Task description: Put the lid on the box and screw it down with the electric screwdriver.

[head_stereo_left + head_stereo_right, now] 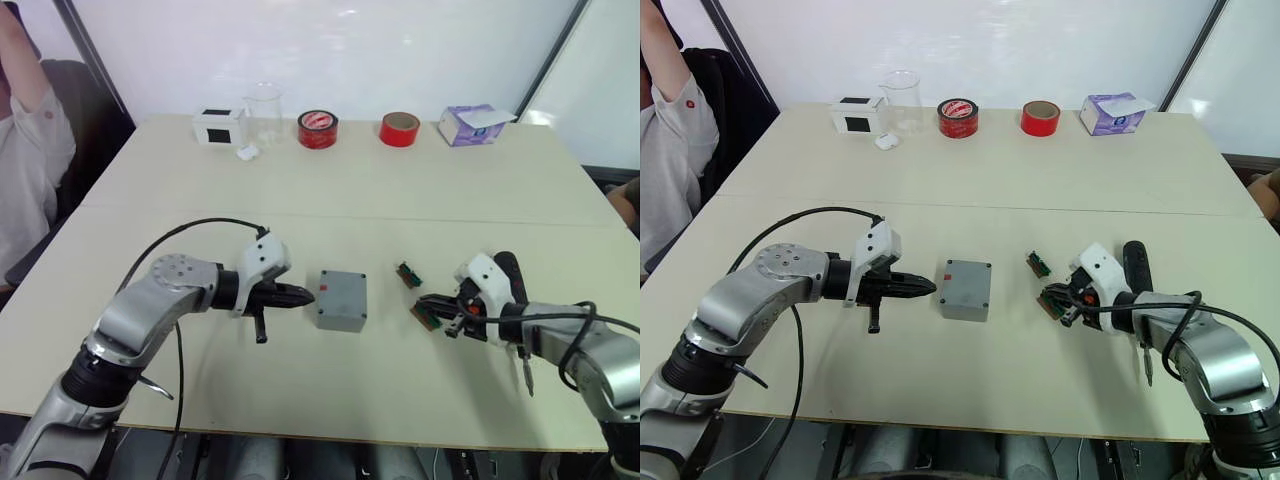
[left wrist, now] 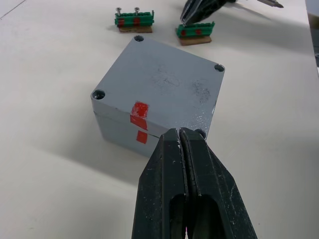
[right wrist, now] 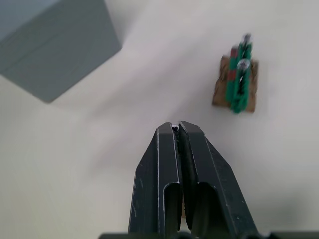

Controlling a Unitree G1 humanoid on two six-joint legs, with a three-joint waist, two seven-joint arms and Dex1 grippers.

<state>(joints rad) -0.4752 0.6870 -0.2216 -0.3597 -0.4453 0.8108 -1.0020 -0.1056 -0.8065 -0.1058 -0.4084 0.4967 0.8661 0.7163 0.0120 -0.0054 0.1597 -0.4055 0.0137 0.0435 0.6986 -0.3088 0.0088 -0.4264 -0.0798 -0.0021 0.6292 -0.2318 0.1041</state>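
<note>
The grey box point(image 1: 338, 305) stands at the table's middle with the lid point(image 2: 159, 82) resting on top of it. A seam runs between the two, and red marks line up on their side. My left gripper point(image 1: 308, 296) is shut, and its tips stop just short of the lid's near corner point(image 2: 179, 133). My right gripper point(image 1: 424, 301) is shut with its tips over a green circuit board point(image 1: 428, 318). The electric screwdriver point(image 1: 512, 285) lies on the table just right of that gripper, its thin bit point(image 1: 527, 378) pointing toward the front edge.
A second green board point(image 1: 408, 273) lies right of the box. Along the far edge stand a white box with a black square point(image 1: 218, 126), a clear beaker point(image 1: 265, 110), two red tape rolls point(image 1: 317, 129), and a purple tissue box point(image 1: 472, 124). A person point(image 1: 30, 150) sits at the left.
</note>
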